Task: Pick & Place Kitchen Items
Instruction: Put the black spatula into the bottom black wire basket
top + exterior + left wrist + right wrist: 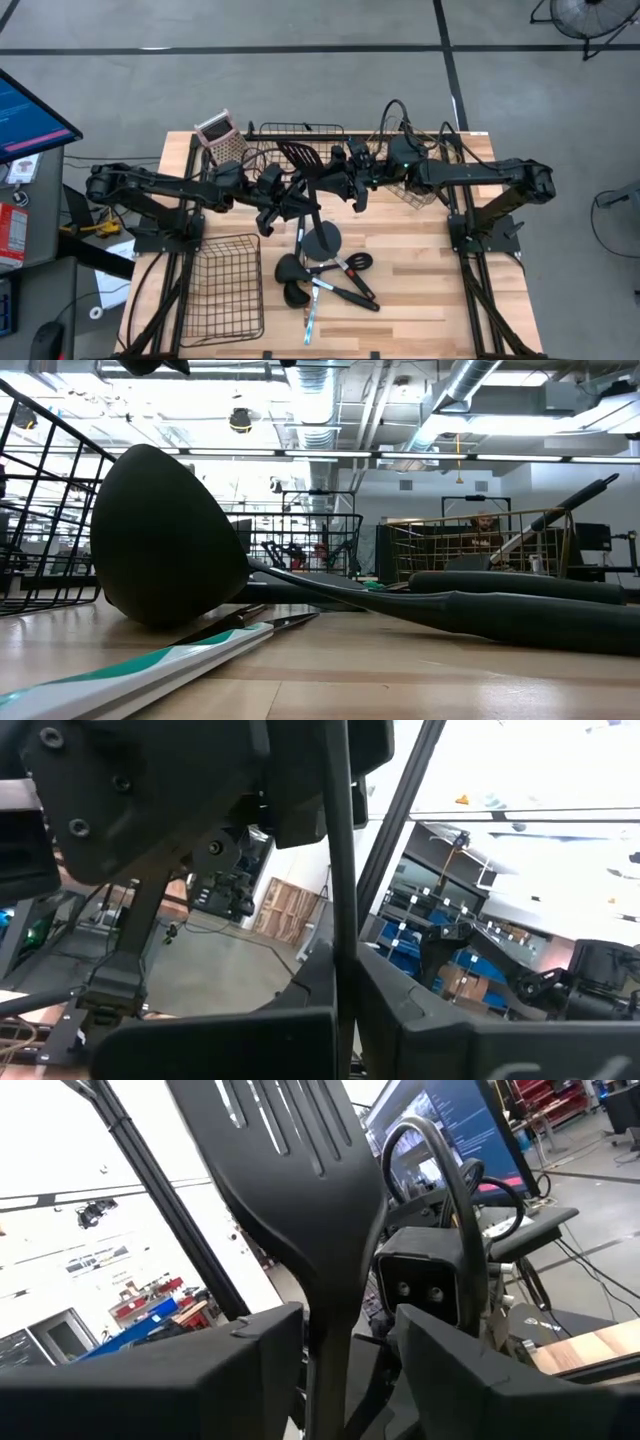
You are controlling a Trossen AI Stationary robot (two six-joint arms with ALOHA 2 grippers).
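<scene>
Butcher-block table [420, 270] under bright shop lights; no readable writing on the utensils. Above its middle a black slotted spatula [300, 160] hangs between both arms, blade toward the far wire basket [300, 130], handle running down toward the utensil pile [325, 275]. Left gripper [275, 205] is clamped on the handle; right gripper [345, 185] stands with fingers parted around the spatula's neck.

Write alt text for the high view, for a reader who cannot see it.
Seen from above, both arms meet over the table's back half at one black slotted spatula: the left hand is shut on its handle, the right hand beside it. Nearer the front, a pile of dark utensils lies on the wooden table, a wire basket to its left.
</scene>
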